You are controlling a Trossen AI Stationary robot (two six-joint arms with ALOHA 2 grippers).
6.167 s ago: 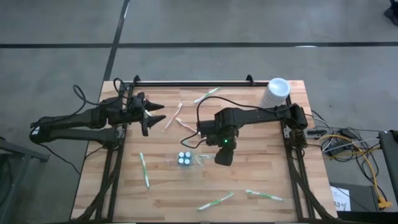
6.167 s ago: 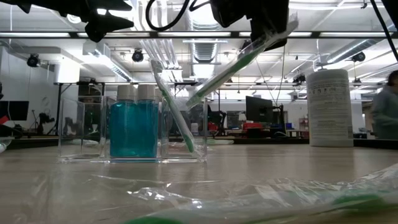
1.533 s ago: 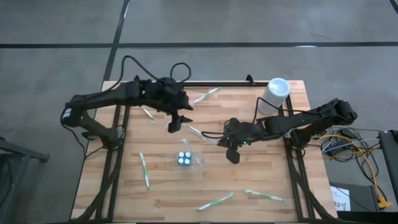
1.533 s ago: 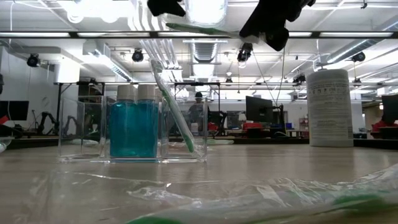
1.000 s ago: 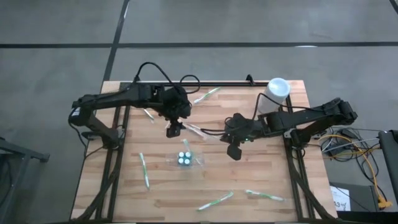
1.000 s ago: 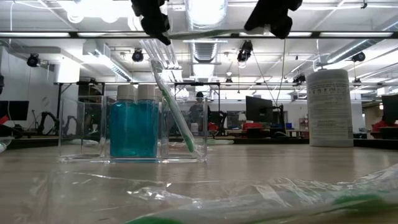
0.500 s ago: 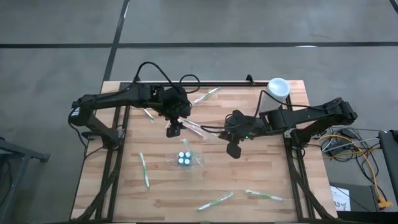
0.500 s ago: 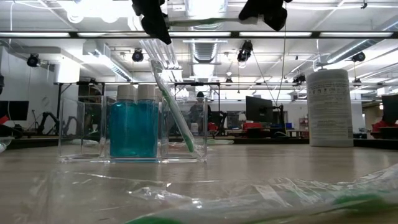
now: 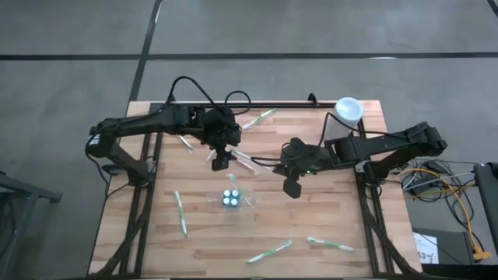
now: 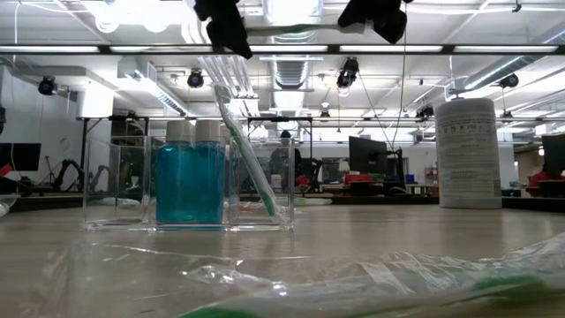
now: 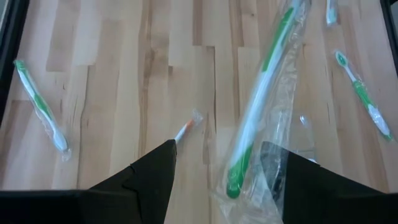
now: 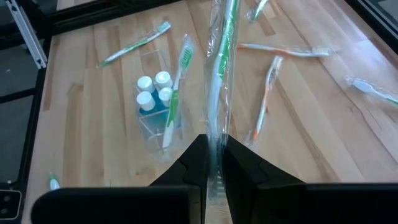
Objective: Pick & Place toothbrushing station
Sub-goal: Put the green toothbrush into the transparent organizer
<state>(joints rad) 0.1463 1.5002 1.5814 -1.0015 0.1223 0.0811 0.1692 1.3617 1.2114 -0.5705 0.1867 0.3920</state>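
Observation:
A green-and-white toothbrush in a clear wrapper (image 9: 253, 162) hangs level above the table between both grippers. My right gripper (image 12: 214, 148) is shut on one end of it. My left gripper (image 11: 227, 180) stands open, its fingers on either side of the toothbrush's other, green end (image 11: 233, 183). I cannot tell whether the wrapper brushes a finger there. Below stands the clear organizer (image 9: 229, 199) with blue bottles (image 10: 190, 181), and a green toothbrush (image 12: 176, 93) leans in it, head up. My right gripper pinches the wrapped toothbrush's end nearest the table's right side (image 12: 216, 134) between its two fingers. The fingers come from the right, slanting down, and lie along the toothbrush. The toothbrush sticks out beyond them toward my left gripper, about level (image 10: 291, 29) and lifted clear of the table.
A white canister (image 9: 346, 117) stands at the far right corner. Several wrapped toothbrushes lie loose on the wood: green ones (image 9: 180, 211) (image 9: 270, 250) (image 9: 331, 245) (image 9: 259, 118) and orange ones (image 12: 264, 106) (image 12: 283, 50). Crumpled clear wrap (image 10: 353, 283) lies at the near edge.

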